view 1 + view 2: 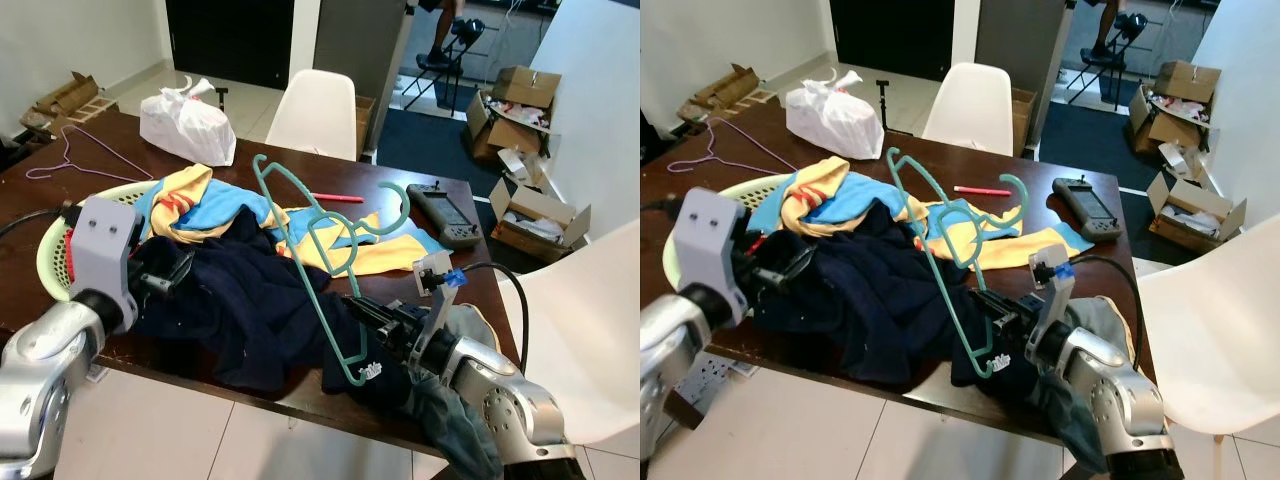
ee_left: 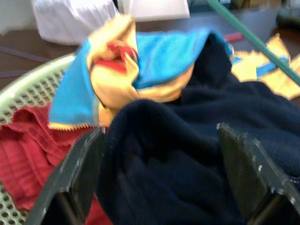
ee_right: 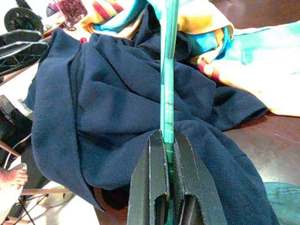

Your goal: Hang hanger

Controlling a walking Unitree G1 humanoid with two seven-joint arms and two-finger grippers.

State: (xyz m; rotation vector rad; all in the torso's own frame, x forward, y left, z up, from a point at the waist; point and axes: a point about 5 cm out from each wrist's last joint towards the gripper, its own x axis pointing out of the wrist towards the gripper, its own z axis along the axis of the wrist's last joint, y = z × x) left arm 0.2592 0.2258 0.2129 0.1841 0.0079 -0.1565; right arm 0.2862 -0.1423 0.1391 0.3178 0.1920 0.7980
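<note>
A teal hanger (image 1: 312,262) stands tilted above a cluttered tabletop (image 1: 395,195), held by the right gripper (image 1: 372,318). Its fingers (image 3: 154,187) are clenched on the hanger's shorter shoulder bar on the hook side, as the right wrist view shows, with the bar running straight out from between them. From that grip the long axis climbs up and away toward the robot's left and the far side of the tabletop. The top end finishes in a small curl above the clothes, and the hook (image 1: 397,206) branches off to the robot's right. Under the hanger lies a dark navy garment (image 1: 240,300), heaped with yellow and blue clothes (image 1: 200,200) that spill from a pale green basket (image 1: 55,245). The left gripper (image 2: 159,173) hovers close over the navy garment beside the basket, fingers spread and holding nothing. The right arm is therefore the one carrying the hanger; the left is nearer the garment, which probably has to be opened for the hanger
</note>
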